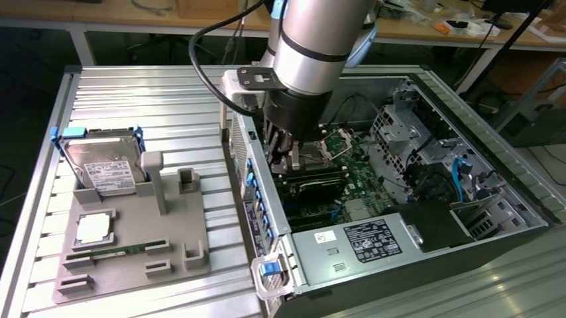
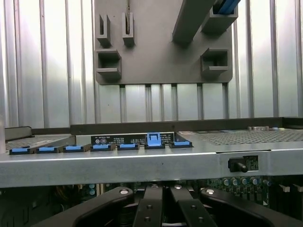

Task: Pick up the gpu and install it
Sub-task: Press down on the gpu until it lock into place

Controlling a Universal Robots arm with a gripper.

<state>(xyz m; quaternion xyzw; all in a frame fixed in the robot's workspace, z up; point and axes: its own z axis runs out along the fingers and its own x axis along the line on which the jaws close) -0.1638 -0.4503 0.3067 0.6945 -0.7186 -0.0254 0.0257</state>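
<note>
Silver aluminium slats made up the table (image 1: 132,99) under everything I was watching. On the exterior view's right stood the open dark-grey metal computer case (image 1: 354,268), and the arm's black two-fingered gripper (image 1: 285,156) was down inside it, above the green motherboard (image 1: 358,169). The fingers (image 2: 151,210) were drawn together at their tips. The gpu, a dark flat rectangular card (image 1: 317,187), lay directly beneath the fingertips, close over the motherboard and near the case's slotted rear wall with its row of blue clips (image 2: 99,147). I could not tell whether the tips were pinching its upper edge or only touching it. Well apart, on the exterior view's left, the grey plastic holder tray (image 1: 132,228) carried a boxy silver hard drive (image 1: 106,165), a square silver processor chip (image 1: 93,228) and a narrow green memory stick (image 1: 124,252)
</note>
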